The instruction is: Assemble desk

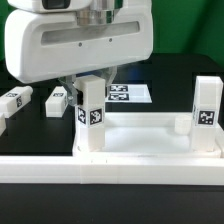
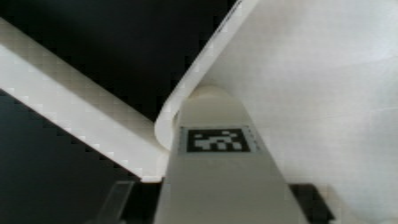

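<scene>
1. White plastic desk top (image 1: 150, 143), exterior view: tray-like with a raised rim. It lies flat on the black bench (image 1: 40, 125), filling the frame from centre toward 4 o'clock.
2. 9 o'clock leg (image 1: 92, 118) stands upright at the desk top's 9 o'clock corner, its tag facing the camera.
3. 3 o'clock leg (image 1: 205, 112) stands upright at the opposite corner, also tagged.
4. Claw (image 1: 90, 86) hangs at 12 o'clock above the 9 o'clock leg and straddles its upper end. The arm's white housing (image 1: 75, 40) hides most of it.
5. Loose leg (image 1: 57, 100) lies flat on the bench at about 10 o'clock from the desk top. A second loose leg (image 1: 15, 101) lies farther out on the same bearing, by the frame edge. Both are apart from the desk top.
6. Marker board (image 1: 130, 93) lies flat at the desk top's 12 o'clock, partly hidden behind the claw.
7. Long white bar (image 1: 110, 172) runs along the desk top's 6 o'clock edge. Contact unclear.
8. Wrist view: 9 o'clock leg (image 2: 219, 175) sits between the claw's (image 2: 214, 205) two dark fingers (image 2: 121, 200), tag toward the lens. The fingers flank it closely on both sides. The claw is clenched on the leg.
9. The leg's far end meets the rounded corner of the desk top (image 2: 320, 70).
10. Long white bar (image 2: 71, 95) crosses the black bench (image 2: 45, 175) just beside that corner.
</scene>
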`<state>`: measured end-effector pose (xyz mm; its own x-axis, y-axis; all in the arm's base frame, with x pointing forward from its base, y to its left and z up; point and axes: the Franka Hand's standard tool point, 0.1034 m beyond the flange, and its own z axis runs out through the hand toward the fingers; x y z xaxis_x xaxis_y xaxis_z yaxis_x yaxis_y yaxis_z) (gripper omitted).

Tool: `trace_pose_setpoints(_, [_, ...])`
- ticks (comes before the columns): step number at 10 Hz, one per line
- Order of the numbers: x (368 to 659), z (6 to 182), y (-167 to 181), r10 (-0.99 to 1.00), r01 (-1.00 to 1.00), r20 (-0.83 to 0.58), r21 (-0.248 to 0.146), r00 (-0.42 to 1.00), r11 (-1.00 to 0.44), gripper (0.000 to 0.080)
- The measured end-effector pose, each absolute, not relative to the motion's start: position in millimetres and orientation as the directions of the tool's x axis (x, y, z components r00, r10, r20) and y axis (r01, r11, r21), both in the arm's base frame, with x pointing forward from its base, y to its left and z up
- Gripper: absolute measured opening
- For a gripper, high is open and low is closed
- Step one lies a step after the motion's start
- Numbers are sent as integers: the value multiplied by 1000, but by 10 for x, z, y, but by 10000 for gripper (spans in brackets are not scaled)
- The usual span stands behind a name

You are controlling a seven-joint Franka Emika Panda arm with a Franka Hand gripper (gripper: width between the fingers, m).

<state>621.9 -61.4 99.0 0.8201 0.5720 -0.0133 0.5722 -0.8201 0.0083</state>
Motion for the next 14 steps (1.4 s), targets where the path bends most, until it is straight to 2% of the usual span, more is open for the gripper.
trace_pose_setpoints(4, [6213, 987, -610, 240, 240, -7, 1, 971, -971, 289])
trace_pose_setpoints(5, [6215, 987, -601, 60, 60, -5, -5, 998, -998, 291])
trace_pose_setpoints(8, [6214, 985, -583, -213, -213, -6, -12, 977, -977, 291])
trace_pose_setpoints(14, [6211, 987, -586, -353, -353, -8, -8, 936, -936, 302])
